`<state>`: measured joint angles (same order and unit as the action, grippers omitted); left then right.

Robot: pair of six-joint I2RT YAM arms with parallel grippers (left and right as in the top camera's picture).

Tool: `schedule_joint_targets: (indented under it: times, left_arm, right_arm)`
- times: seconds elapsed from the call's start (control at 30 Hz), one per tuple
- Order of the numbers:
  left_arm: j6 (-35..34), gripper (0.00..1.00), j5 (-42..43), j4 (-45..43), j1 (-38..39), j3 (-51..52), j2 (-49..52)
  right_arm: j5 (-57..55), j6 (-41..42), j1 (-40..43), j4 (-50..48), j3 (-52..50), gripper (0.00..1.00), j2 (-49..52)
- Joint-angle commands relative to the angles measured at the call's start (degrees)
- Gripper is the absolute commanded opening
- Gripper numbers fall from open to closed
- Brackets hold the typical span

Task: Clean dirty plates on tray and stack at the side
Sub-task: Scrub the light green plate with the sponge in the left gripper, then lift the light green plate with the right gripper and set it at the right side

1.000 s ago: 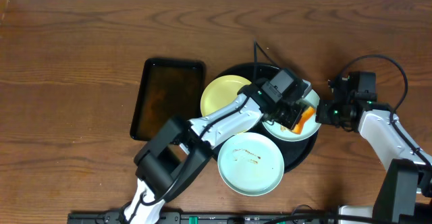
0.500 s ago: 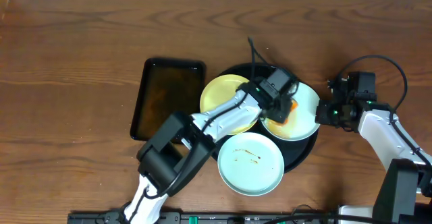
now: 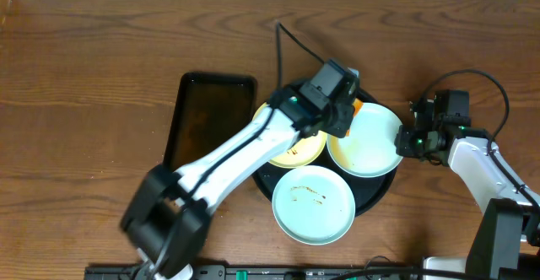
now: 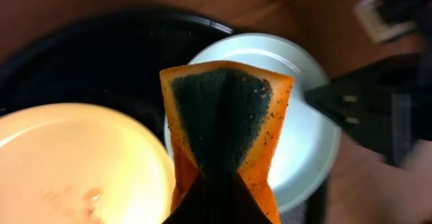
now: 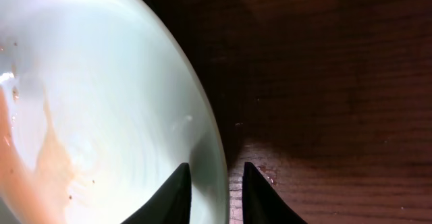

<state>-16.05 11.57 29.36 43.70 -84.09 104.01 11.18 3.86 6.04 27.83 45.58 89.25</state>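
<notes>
The black round tray [image 3: 378, 185] holds three plates. The pale yellow plate [image 3: 295, 149] lies at its left, partly under my left arm, with a faint smear. A mint plate [image 3: 367, 145] lies at the right and has an orange-brown streak. A second mint plate [image 3: 313, 204] overhangs the front rim and has brown streaks. My left gripper [image 3: 344, 115] is shut on an orange sponge [image 4: 226, 126] with a dark green face, above the tray's far side between the yellow plate [image 4: 74, 163] and the right mint plate [image 4: 304, 123]. My right gripper [image 5: 216, 183] is open around the rim of the right mint plate [image 5: 101, 102].
A rectangular dark brownish tray [image 3: 211, 120] lies on the wooden table left of the round tray. The left arm's cable [image 3: 295, 44] loops over the table behind the tray. The right arm [image 3: 481, 162] stretches along the table's right side.
My left gripper has carried the sponge off the right mint plate, back and to the left toward the tray's far rim. The right gripper has opened at the plate's rim.
</notes>
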Motion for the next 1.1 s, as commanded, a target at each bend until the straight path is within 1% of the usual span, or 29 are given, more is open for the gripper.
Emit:
schedule_joint_targets:
  times: [0.0,0.13,0.2,0.23,0.3,0.37,0.5,0.67,0.8,0.87,1.07]
  left_arm:
    - [1.0,0.07,-4.3,4.3,-3.1,-0.7,-4.7]
    - [1.0,0.07,-9.4,11.0,-7.9,-0.7,-6.8]
    - [1.0,0.07,-9.7,13.3,-11.1,-0.7,-7.1]
    - [1.0,0.08,-9.7,14.2,-12.8,-0.7,-7.1]
    - [1.0,0.08,-9.7,16.0,-16.7,-0.7,-7.1]
    - [0.9,0.08,-9.7,16.8,-20.1,-0.7,-7.1]
    - [0.9,0.08,-9.6,17.9,-26.8,-0.7,-7.1]
    - [0.9,0.07,-9.5,19.4,-31.7,-0.6,-7.1]
    - [0.9,0.07,-9.5,20.1,-33.2,-0.6,-7.1]
    - [0.9,0.08,-9.5,20.1,-33.4,-0.6,-7.1]
    - [0.9,0.08,-9.5,20.5,-33.4,-0.5,-7.0]
  right_arm:
    - [-0.2,-0.1,0.0,0.0,0.5,0.27,0.6]
    - [-0.2,-0.1,-0.3,0.2,0.3,0.27,0.9]
    - [-0.2,-0.1,-0.2,0.1,0.1,0.27,1.2]
    - [-0.2,-0.1,-0.2,0.1,0.0,0.25,1.5]
    - [-0.2,-0.1,-0.3,0.1,0.0,0.11,2.1]
    - [-0.2,-0.1,-0.4,-0.1,0.0,0.01,2.4]
    - [-0.2,-0.1,-0.4,-1.6,0.2,0.01,1.8]
    - [-1.2,-1.1,-0.4,-1.5,1.8,0.01,-3.1]
    - [-7.0,-1.2,-0.5,-1.6,2.8,0.01,-9.6]
    - [-11.8,-1.5,-0.9,-1.6,3.0,0.01,-12.9]
    - [-22.5,-6.0,-4.2,-1.7,3.0,0.01,-19.1]
